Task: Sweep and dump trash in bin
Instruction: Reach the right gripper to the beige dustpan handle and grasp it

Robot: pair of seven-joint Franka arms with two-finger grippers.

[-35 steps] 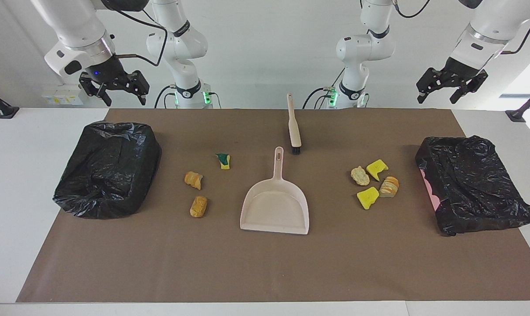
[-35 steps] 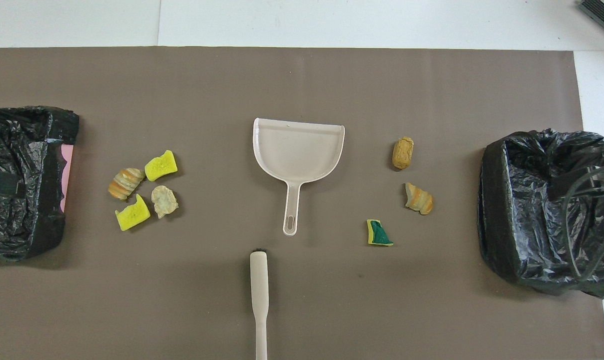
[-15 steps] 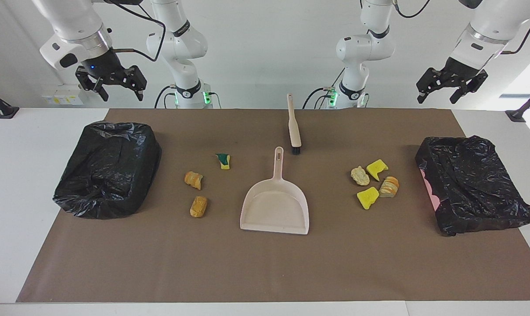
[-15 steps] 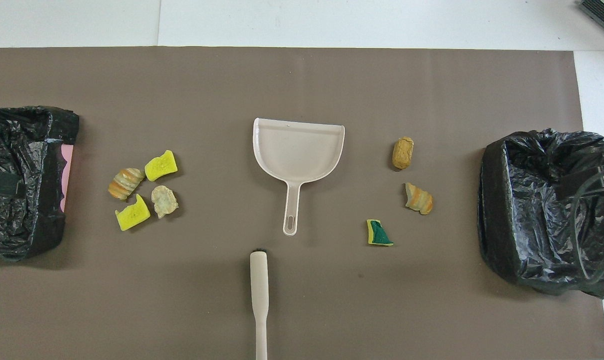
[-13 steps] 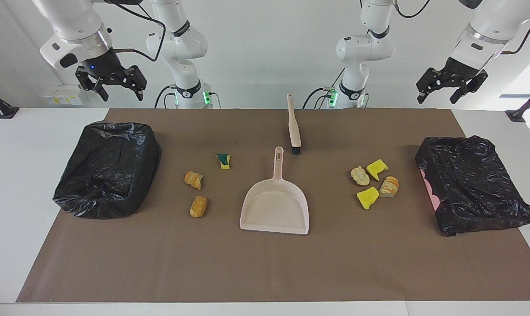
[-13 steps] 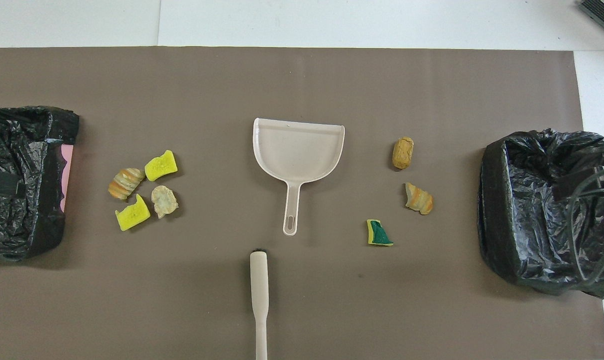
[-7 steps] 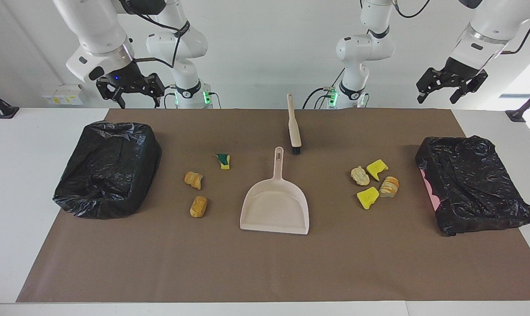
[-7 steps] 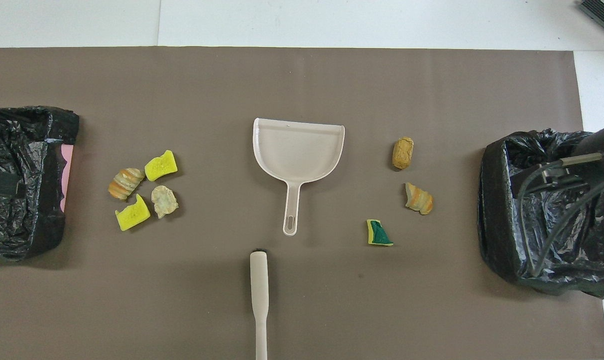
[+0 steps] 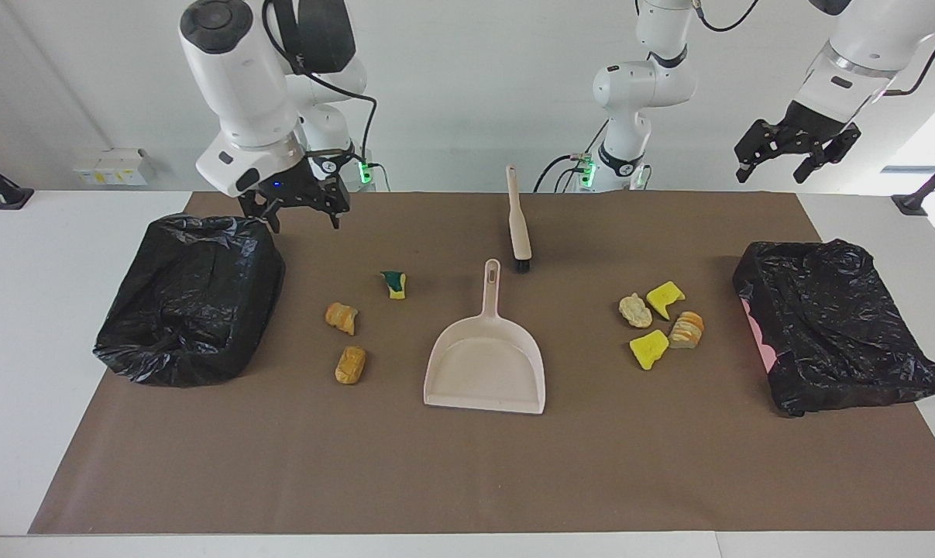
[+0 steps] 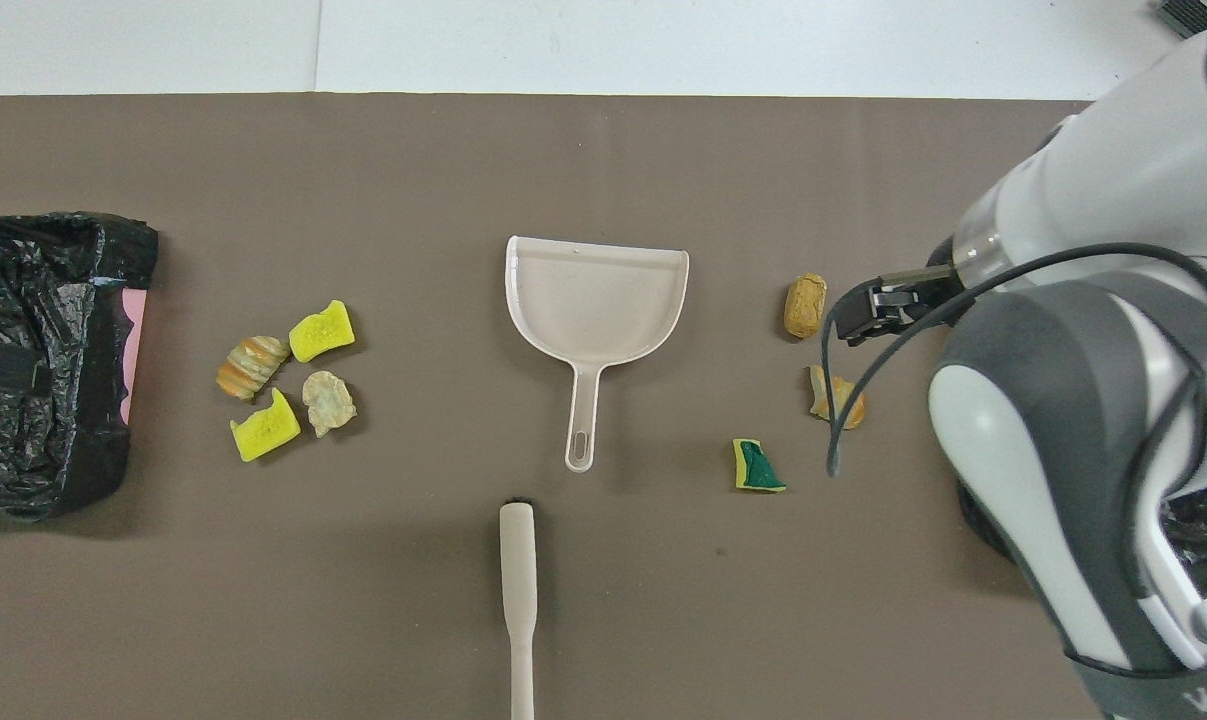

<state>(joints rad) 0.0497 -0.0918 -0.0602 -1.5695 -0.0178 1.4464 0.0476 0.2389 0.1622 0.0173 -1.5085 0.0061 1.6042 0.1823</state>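
Observation:
Trash lies in two groups on the brown mat. Toward the right arm's end are a green-backed sponge (image 9: 393, 284) (image 10: 758, 467), an orange lump (image 9: 342, 318) (image 10: 841, 400) and a brown lump (image 9: 350, 364) (image 10: 805, 305). Toward the left arm's end lie two yellow sponges (image 9: 664, 298) (image 9: 648, 349), a pale lump (image 9: 635, 311) (image 10: 329, 402) and a striped lump (image 9: 686, 329) (image 10: 251, 365). My right gripper (image 9: 297, 213) hangs open and empty over the mat beside the black-bagged bin (image 9: 192, 298). My left gripper (image 9: 792, 159) waits open, raised at the left arm's end.
A beige dustpan (image 9: 486, 364) (image 10: 596, 300) lies mid-mat, handle toward the robots. The brush (image 9: 518, 221) (image 10: 518, 600) lies just nearer to the robots. A second black-bagged bin (image 9: 831, 325) (image 10: 38, 360) stands at the left arm's end. In the overhead view the right arm covers the other bin.
The right arm has swung from above the bin's robot-side edge toward the table's middle and come lower. The left arm, trash, dustpan and brush have not moved.

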